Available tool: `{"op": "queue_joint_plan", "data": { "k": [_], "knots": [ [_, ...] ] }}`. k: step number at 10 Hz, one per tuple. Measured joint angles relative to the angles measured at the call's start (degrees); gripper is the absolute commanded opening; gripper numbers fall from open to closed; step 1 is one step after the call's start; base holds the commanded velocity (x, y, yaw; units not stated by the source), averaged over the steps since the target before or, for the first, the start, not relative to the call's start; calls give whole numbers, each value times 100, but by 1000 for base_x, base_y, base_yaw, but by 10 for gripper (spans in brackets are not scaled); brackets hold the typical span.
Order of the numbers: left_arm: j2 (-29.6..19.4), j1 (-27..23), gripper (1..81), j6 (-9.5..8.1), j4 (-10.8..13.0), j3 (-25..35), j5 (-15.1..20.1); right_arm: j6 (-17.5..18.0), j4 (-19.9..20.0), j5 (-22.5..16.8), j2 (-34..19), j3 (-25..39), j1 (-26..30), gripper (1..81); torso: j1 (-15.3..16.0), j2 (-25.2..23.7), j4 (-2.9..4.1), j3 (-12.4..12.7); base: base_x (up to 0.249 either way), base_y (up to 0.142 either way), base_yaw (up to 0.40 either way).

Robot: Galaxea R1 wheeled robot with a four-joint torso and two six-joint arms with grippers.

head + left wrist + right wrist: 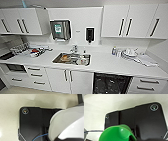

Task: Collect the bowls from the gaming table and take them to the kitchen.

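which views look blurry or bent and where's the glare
Head view: soft all over, cabinet lines bowed by the wide lens, light reflecting off the steel sink and white worktop. Left wrist view: the white bowl sits close and out of focus. Right wrist view: the green bowl is blurred, with one small highlight.

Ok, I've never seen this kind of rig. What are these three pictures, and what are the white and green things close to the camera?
A wheeled robot with two arms carries three cameras. The head camera faces a kitchen: white cabinets, a steel sink with dishes in it, and crockery on the worktop. The other two sit on the wrists, looking down at pale floor. The left wrist camera shows a white bowl close up, the right a green bowl; both are probably held, though the fingers can't be made out.
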Motion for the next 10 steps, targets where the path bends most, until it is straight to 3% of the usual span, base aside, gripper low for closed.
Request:
{"op": "queue_joint_plan", "data": {
  "k": [10],
  "knots": [
    [0, 63, 10, 0, 2, 0, 16, 0, 0, -15, 0, 2, -48, 10, 3, 0, 0, 0, 164, -74, 0]
  ]
}}
